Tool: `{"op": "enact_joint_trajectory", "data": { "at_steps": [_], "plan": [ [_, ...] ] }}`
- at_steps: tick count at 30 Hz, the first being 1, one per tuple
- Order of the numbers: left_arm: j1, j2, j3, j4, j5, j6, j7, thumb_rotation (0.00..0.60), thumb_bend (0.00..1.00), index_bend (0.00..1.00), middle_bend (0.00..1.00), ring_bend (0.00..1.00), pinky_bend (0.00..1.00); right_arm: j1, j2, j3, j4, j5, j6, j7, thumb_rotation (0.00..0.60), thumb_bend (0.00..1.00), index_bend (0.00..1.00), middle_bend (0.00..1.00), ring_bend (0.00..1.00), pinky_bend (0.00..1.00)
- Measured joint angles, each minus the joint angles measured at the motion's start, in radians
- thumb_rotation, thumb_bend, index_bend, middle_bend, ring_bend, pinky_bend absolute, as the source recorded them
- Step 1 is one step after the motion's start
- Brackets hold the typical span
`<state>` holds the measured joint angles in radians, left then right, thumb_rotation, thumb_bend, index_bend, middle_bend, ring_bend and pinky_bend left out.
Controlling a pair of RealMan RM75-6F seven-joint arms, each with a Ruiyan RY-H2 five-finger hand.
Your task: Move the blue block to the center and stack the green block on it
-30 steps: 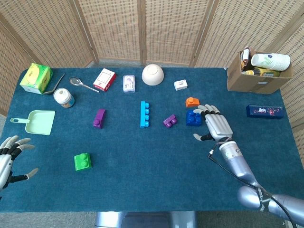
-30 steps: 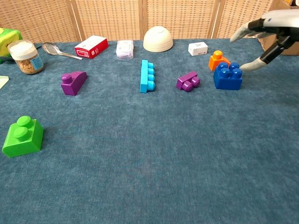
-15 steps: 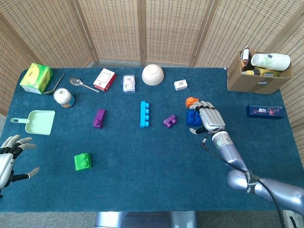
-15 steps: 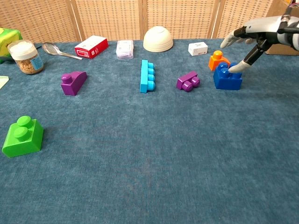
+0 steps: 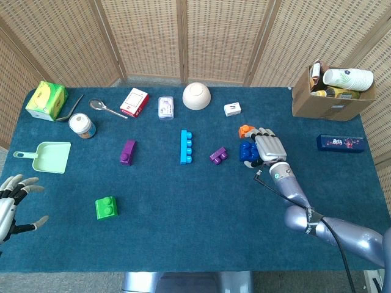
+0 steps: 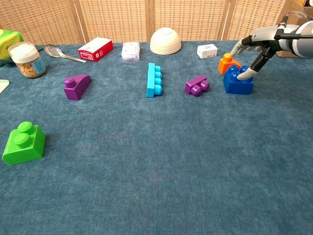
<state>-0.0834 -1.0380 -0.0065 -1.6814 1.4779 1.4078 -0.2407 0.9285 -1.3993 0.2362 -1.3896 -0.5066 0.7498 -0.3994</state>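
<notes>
Blue block (image 6: pixel 238 82) far right of centre, just near of an orange piece (image 6: pixel 226 62); squat, dark blue, studs up. Directly under the right hand (image 5: pixel 267 147), fingers spread over it, thumb tip (image 6: pixel 244 74) at its top, not clasped. Green block (image 5: pixel 106 207) near left, closer to the left hand (image 5: pixel 8 204), splayed and holding nothing.

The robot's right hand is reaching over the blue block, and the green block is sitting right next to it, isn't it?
Not quite. The right hand is over the blue block, but the green block sits far across the table, near the left side. The head view shows this.
</notes>
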Motion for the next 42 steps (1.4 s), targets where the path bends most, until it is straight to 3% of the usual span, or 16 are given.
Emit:
{"op": "enact_joint_trajectory", "data": {
  "at_steps": [29, 42],
  "plan": [
    [0.009, -0.015, 0.002, 0.039, 0.001, 0.003, -0.034, 0.596, 0.24, 0.31, 0.21, 0.05, 0.0, 0.059, -0.074, -0.063, 0.133, 0.113, -0.027, -0.038, 0.488, 0.23, 0.17, 0.12, 0.0, 0.0],
    [0.016, -0.016, 0.004, 0.047, -0.001, 0.009, -0.042, 0.596, 0.24, 0.31, 0.21, 0.05, 0.0, 0.077, -0.1, -0.073, 0.181, 0.149, -0.046, -0.056, 0.506, 0.23, 0.25, 0.12, 0.0, 0.0]
  ]
}}
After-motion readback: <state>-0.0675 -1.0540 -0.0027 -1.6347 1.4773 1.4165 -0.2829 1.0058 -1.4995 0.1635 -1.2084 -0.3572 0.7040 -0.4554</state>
